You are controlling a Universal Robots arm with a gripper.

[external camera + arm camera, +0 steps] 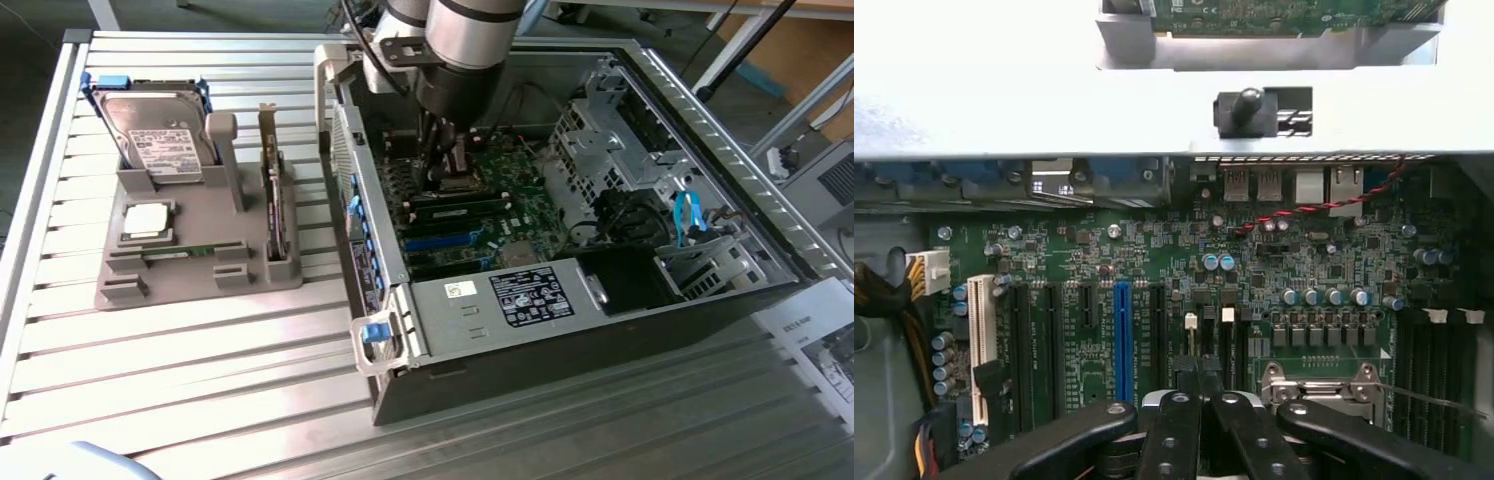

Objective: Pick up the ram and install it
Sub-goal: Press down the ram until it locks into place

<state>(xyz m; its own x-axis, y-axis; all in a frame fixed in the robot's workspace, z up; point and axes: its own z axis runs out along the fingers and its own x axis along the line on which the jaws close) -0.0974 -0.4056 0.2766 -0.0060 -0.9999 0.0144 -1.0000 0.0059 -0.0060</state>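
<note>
Your exterior view looks down from high and well back, taking in the open computer case [587, 230] toward 3 o'clock and the grey holder tray [174, 280] toward 9 o'clock. Your wrist view sits close inside that case, facing the green motherboard [1154, 270]. Both share the motherboard [507, 190].

"Where's the ram [178, 251]?"

"Well apart from the claw [447, 178], off to the exterior view's left of it and not touching it."

"What does it look like?"

"A long, thin green stick, lying lengthwise and low in the grey holder [127, 290]."
</note>
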